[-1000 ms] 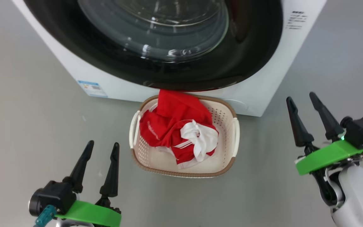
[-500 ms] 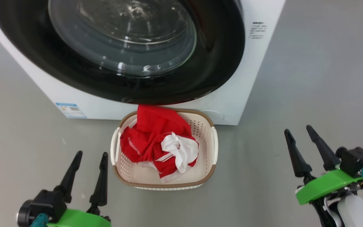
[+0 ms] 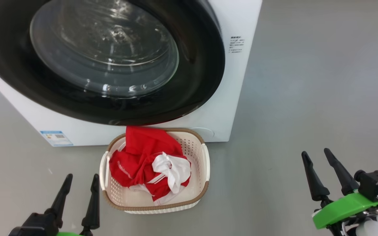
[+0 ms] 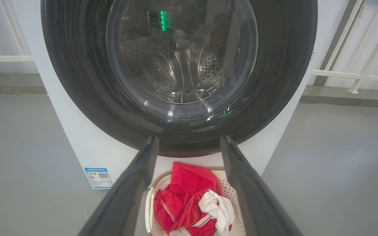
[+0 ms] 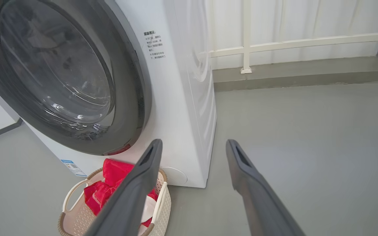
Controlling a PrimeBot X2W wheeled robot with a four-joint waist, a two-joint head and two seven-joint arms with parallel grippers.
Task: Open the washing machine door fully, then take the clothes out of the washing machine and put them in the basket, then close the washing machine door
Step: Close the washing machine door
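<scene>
From the head camera I had the washing machine (image 3: 235, 82) standing on the grey floor (image 3: 307, 82) at the far left of the scene. The washing machine door (image 3: 202, 65) sat flush against the white front, shut, with the bulging glass window (image 3: 103, 55) in its middle. Through that glass, in the left wrist view, I could make out the perforated steel drum (image 4: 182, 65). The basket (image 3: 192, 150) stood on the floor just in front of the machine, its far rim tucked under the lower edge of the door. The clothes (image 3: 139, 157) lay heaped inside it: red fabric bunched toward the left and far side, a white piece on top near the middle, and one red fold rising above the far rim. A small blue label sticker (image 3: 56, 137) showed on the machine's lower left corner, left of the basket. My left gripper (image 3: 82, 177) hung low at the near left, just beside the basket's near left corner, its two dark fingers spread apart with nothing between them. My right gripper (image 3: 315, 151) hovered at the near right, well apart from the basket and to the right of the machine, fingers likewise spread and empty. In the right wrist view a white railing (image 5: 274, 42) ran along the wall beyond the machine's side.
</scene>
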